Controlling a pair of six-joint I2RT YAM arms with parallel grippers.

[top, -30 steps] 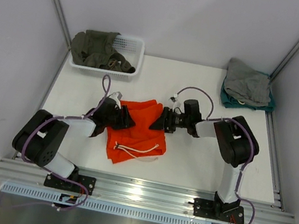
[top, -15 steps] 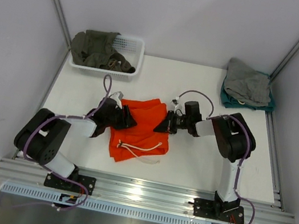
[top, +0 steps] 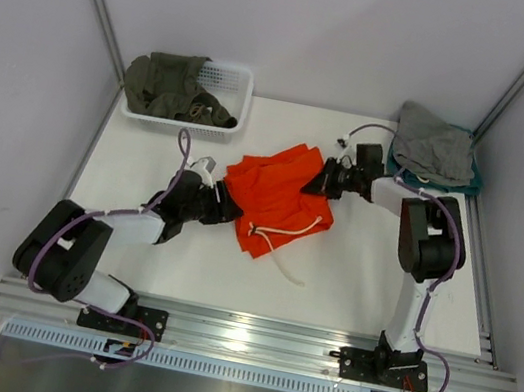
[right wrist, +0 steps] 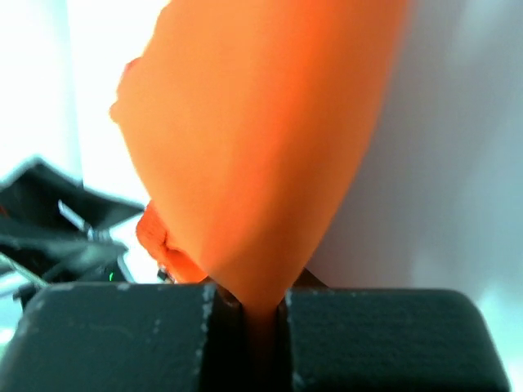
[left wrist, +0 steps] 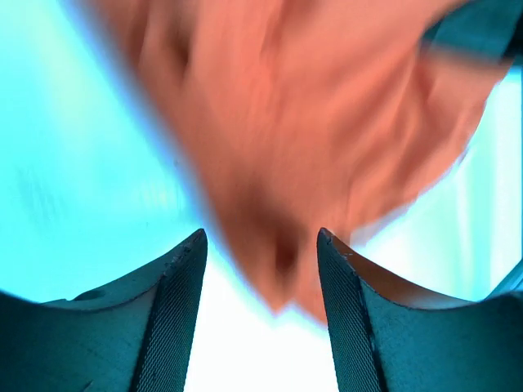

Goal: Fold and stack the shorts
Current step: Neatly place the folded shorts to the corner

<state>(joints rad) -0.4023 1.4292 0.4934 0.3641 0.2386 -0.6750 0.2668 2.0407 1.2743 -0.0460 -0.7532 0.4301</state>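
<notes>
Top external: right tool (top: pixel 321 183) clamps shorts (top: pixel 277 199)

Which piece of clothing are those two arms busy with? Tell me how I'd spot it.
Look at the white table, near its middle. The shorts lie crumpled there, with a white drawstring trailing out. They are the only bright orange cloth: the olive garment sits in the basket at the far left, and the grey and teal pile is at the far right.
</notes>
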